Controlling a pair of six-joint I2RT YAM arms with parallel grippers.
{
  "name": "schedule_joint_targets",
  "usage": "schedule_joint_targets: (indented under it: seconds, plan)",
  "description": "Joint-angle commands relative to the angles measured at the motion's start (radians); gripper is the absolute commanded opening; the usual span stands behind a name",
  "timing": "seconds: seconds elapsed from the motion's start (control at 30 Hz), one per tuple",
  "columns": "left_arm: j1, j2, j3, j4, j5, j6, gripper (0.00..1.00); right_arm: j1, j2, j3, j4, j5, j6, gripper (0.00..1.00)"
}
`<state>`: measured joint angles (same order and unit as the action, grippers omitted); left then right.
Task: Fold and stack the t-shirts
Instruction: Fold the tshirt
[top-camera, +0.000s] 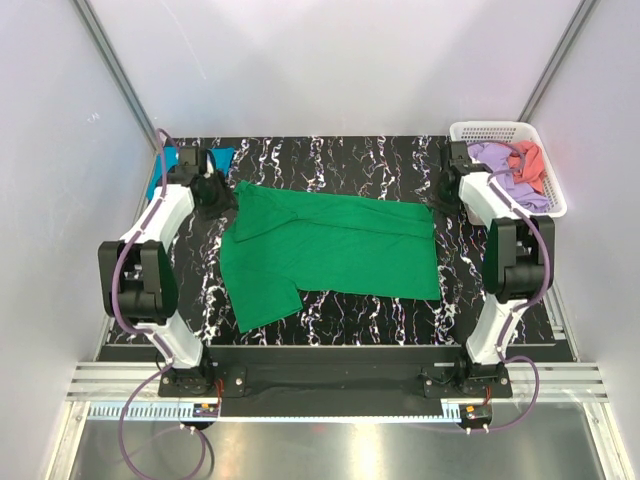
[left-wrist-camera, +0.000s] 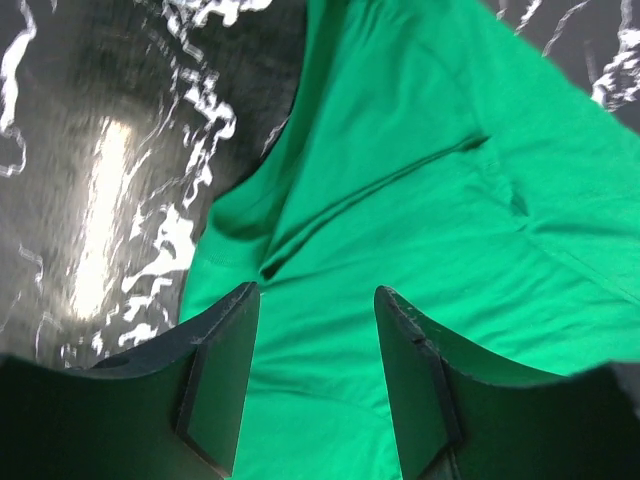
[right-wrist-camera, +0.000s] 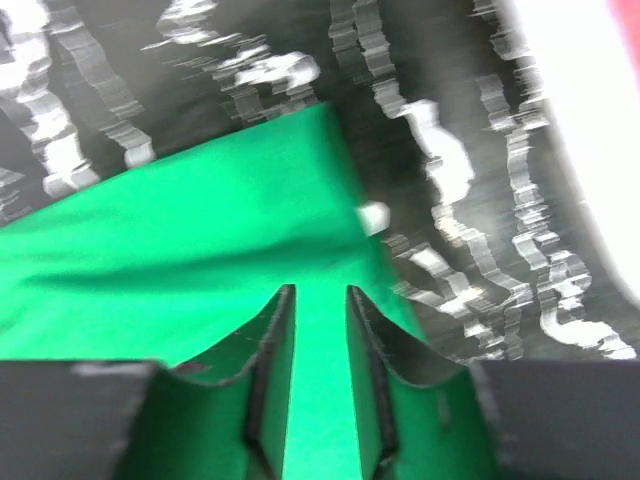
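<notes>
**Green tee half folded, both grippers loose: how I'd handle the next fold**

Nearest the arm bases, the bright green t-shirt (top-camera: 340, 250) lies spread across the middle of the black marbled table (top-camera: 330, 322). One sleeve (top-camera: 262, 300) sticks out flat toward 7 o'clock. The far long edge looks doubled over on itself, with a crease line running across.

The left gripper (left-wrist-camera: 315, 295) hangs over the shirt's 10 o'clock corner. Its jaws are well apart with nothing between them, only cloth lying underneath. The right gripper (right-wrist-camera: 320, 295) sits over the 2 o'clock corner, jaws parted only a little. That wrist view is smeared, but I'd say it isn't pinching anything either.

My take on doing it well: fold that loose sleeve in first. Pinch both layers right at the corners so the doubled edge doesn't peel apart, and keep the two arms level so the crease stays straight.

Further back, the folded teal-blue shirt (top-camera: 180, 158) waits at 11 o'clock as the stack. The white basket (top-camera: 495, 127) at 1 o'clock holds the lilac shirt (top-camera: 495, 155) and coral shirt (top-camera: 530, 160).
</notes>
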<state>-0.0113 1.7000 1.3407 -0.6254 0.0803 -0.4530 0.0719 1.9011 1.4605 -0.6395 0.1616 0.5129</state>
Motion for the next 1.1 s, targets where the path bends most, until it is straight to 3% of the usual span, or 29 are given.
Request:
schedule_joint_targets:
  seconds: [0.0, 0.07, 0.17, 0.33, 0.47, 0.6, 1.07]
  plan:
    - [0.010, 0.029, 0.005, 0.110, 0.116, 0.063, 0.56, 0.075, -0.086, 0.035, 0.010, -0.111, 0.035, 0.36]
    - [0.010, 0.042, 0.012, 0.124, 0.125, 0.089, 0.56, 0.129, -0.094, 0.027, 0.066, -0.184, 0.053, 0.41]
    - [0.010, 0.101, 0.075, 0.032, 0.088, 0.102, 0.54, 0.183, -0.089, 0.049, 0.072, -0.177, 0.088, 0.42]
    - [0.011, 0.079, 0.015, 0.027, 0.032, 0.097, 0.53, 0.229, -0.083, 0.052, 0.087, -0.188, 0.128, 0.43]
    - [0.011, 0.064, -0.075, 0.099, 0.055, 0.102, 0.52, 0.238, -0.085, 0.051, 0.084, -0.200, 0.119, 0.43]
    - [0.010, 0.081, -0.058, 0.093, 0.098, 0.082, 0.52, 0.267, -0.059, 0.086, 0.081, -0.237, 0.115, 0.43]
    - [0.004, 0.098, -0.101, 0.153, 0.125, 0.131, 0.51, 0.450, 0.384, 0.578, 0.117, -0.511, 0.030, 0.46]
